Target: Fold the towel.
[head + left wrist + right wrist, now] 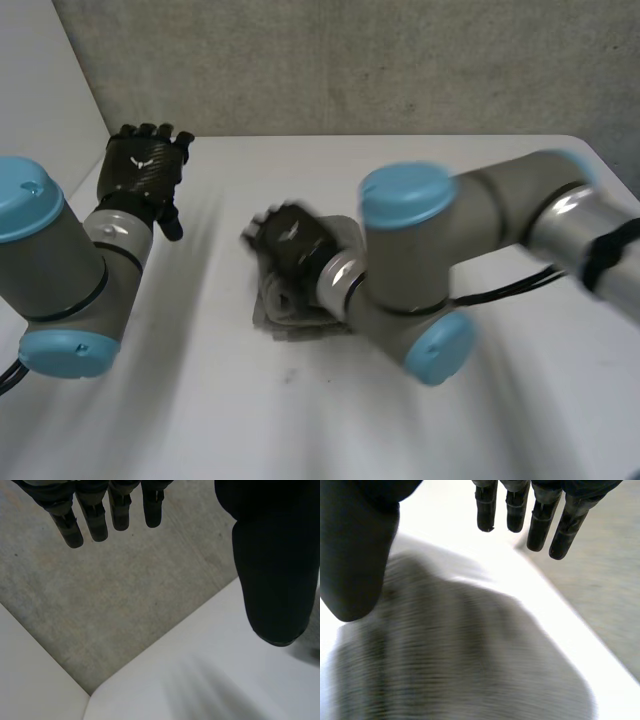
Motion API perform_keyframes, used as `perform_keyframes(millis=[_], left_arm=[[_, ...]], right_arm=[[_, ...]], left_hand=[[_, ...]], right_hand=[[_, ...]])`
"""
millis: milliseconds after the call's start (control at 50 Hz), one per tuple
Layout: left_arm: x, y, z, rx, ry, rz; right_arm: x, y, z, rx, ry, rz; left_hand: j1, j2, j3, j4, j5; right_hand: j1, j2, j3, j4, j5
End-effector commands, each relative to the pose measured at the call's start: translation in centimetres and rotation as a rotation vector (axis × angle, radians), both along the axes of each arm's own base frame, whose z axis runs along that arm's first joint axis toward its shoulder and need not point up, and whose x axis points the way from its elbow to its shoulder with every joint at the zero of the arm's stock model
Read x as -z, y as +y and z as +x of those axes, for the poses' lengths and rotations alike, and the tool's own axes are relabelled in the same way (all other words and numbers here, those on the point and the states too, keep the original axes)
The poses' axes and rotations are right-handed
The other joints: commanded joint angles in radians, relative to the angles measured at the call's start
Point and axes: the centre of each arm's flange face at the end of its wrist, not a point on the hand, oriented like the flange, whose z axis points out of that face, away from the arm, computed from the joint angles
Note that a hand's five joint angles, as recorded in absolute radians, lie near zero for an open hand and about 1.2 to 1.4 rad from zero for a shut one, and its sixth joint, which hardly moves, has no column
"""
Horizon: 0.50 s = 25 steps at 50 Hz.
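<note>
while the towel (460,650) lies bunched on the tabletop (250,420), the right hand (290,238) hovers over it, fingers (540,525) straight and empty, likely to flatten it; the left hand (145,168), equally slack and empty, hangs aside.

**White worktop against a grey backdrop**

A smooth white worktop (300,430) spans the near part of the head view, its far edge running straight across. A small dark speck (290,377) marks it near the middle. Beyond that edge is a rough grey speckled surface (380,60); whether it is wall or floor cannot be told. A plain white panel (45,90) borders the grey surface at the worktop's far left corner.
</note>
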Motion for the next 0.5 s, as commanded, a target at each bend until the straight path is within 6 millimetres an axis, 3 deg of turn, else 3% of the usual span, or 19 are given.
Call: perform_keyframes(millis=[20, 120, 160, 220, 260, 280, 380, 500], left_arm=[[-0.7, 0.0, -1.3, 0.032, 0.036, -0.012], [0.6, 1.3, -4.2, 0.115, 0.057, 0.041], [2.5, 2.2, -5.7, 0.157, 0.034, 0.102], [3.8, 2.4, -6.2, 0.168, 0.019, 0.138], [6.0, 2.8, -7.0, 0.188, -0.004, 0.197], [6.0, 2.8, -7.0, 0.188, -0.004, 0.197], [9.5, 3.0, -7.2, 0.187, -0.031, 0.305], [10.4, 3.1, -7.2, 0.183, -0.04, 0.34]], right_arm=[[-4.9, -4.4, -6.1, 0.24, -0.307, 0.11], [-3.5, -5.7, -8.0, 0.309, -0.282, 0.137], [-1.2, -6.1, -8.1, 0.327, -0.232, 0.197], [-0.2, -6.3, -8.0, 0.333, -0.206, 0.225], [1.8, -6.6, -7.7, 0.338, -0.154, 0.287], [1.8, -6.6, -7.7, 0.338, -0.154, 0.287], [5.6, -6.9, -6.8, 0.338, -0.07, 0.379], [6.9, -6.7, -6.3, 0.321, -0.015, 0.392]], left_hand=[[0.026, 0.033, 0.031, 0.033, 0.001], [0.029, 0.036, 0.034, 0.035, 0.004], [0.032, 0.039, 0.037, 0.038, 0.007], [0.032, 0.039, 0.037, 0.038, 0.007], [0.035, 0.042, 0.04, 0.041, 0.01], [0.035, 0.042, 0.04, 0.041, 0.01], [0.035, 0.042, 0.04, 0.041, 0.01], [0.035, 0.042, 0.04, 0.041, 0.01]], right_hand=[[-0.071, -0.081, -0.076, -0.085, -0.061], [-0.071, -0.081, -0.076, -0.085, -0.061], [-0.071, -0.081, -0.076, -0.085, -0.061], [-0.071, -0.081, -0.076, -0.085, -0.061], [-0.071, -0.081, -0.076, -0.085, -0.061], [-0.071, -0.081, -0.076, -0.085, -0.061], [-0.071, -0.081, -0.076, -0.085, -0.061], [-0.071, -0.081, -0.076, -0.085, -0.061]])
